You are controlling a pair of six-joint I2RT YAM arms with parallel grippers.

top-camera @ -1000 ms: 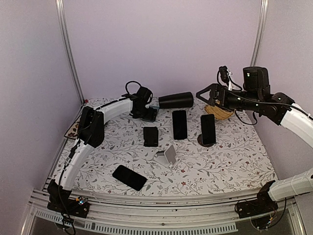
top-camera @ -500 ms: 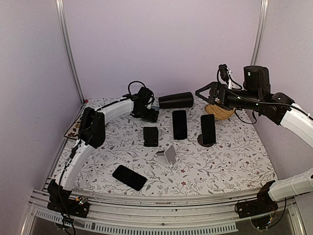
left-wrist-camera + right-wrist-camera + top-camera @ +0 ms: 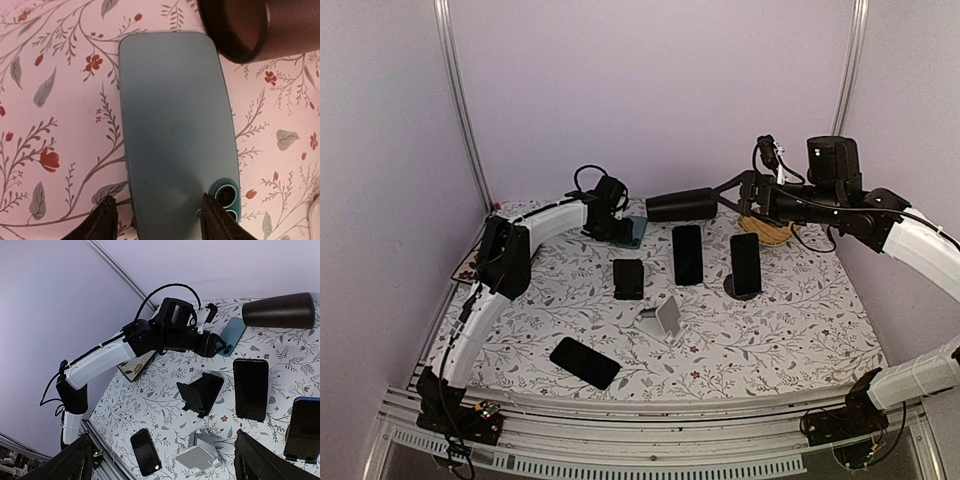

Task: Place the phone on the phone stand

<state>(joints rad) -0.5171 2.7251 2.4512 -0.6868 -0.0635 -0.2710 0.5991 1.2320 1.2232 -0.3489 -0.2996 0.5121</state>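
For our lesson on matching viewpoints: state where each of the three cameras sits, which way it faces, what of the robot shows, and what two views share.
Top external: above and behind the bases, looking down on the table; both arms, left gripper and right gripper show.
Left wrist: close over the teal phone, facing down; its fingertips at the bottom edge.
Right wrist: raised at the right, looking across at the left arm; its fingertips in the lower corners.
Shared: both wrist views show the teal phone and dark cone.
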